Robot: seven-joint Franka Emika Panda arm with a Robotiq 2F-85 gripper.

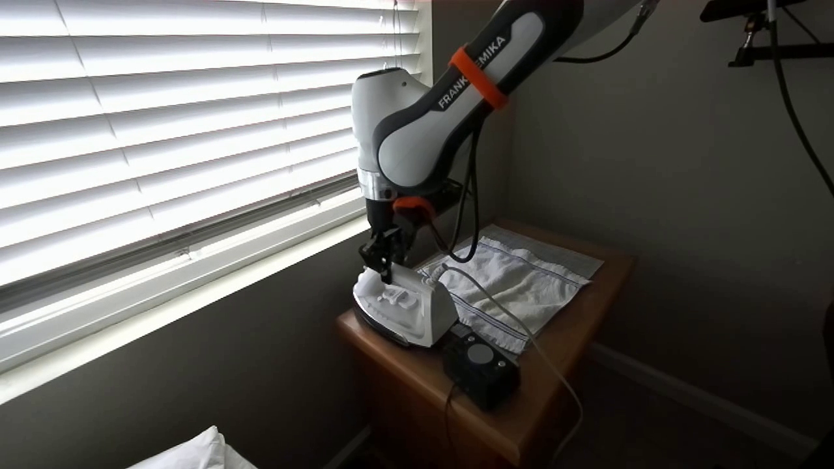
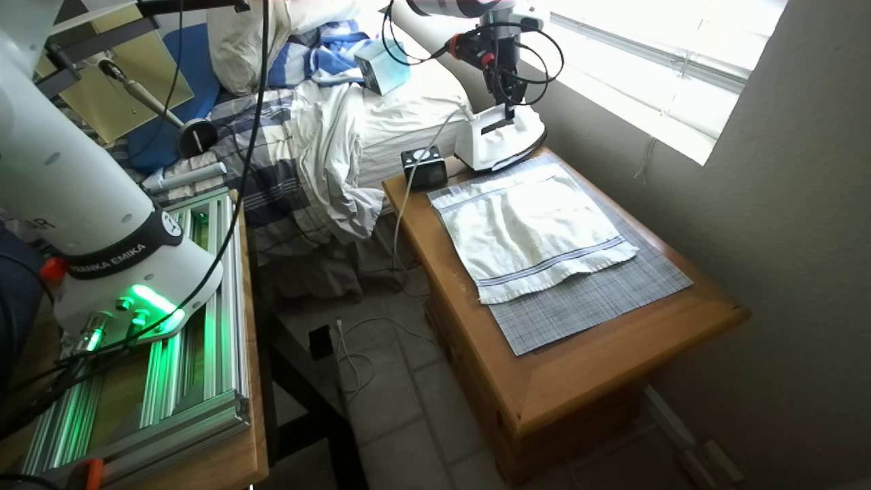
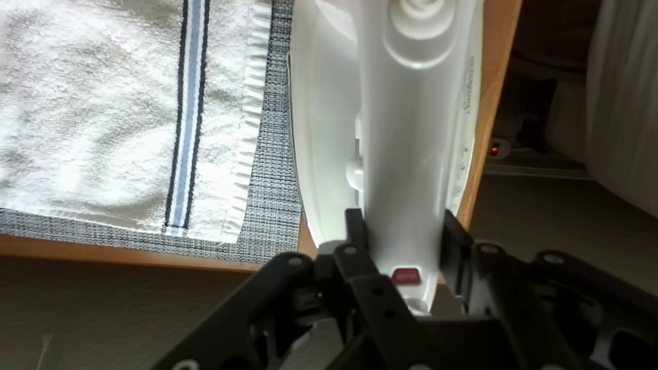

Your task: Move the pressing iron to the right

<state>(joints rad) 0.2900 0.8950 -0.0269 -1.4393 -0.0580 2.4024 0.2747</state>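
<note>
The white pressing iron [image 1: 430,312] stands at the window-side corner of the wooden table [image 2: 599,371], beside the towel. It also shows in an exterior view [image 2: 486,146] and in the wrist view [image 3: 411,133], where its handle runs down between my fingers. My gripper [image 3: 402,221] has one black finger against each side of the handle near its front end, by a red button. The gripper also shows above the iron in both exterior views [image 1: 387,273] [image 2: 509,112]. The iron's base touches the table.
A white towel [image 2: 531,224] with blue stripes lies on a grey placemat [image 2: 578,313]. A black box-shaped device [image 1: 482,371] stands close beside the iron's heel. The iron's pale cord [image 1: 565,384] hangs over the table edge. A wall and window blinds [image 1: 195,130] are close behind the iron.
</note>
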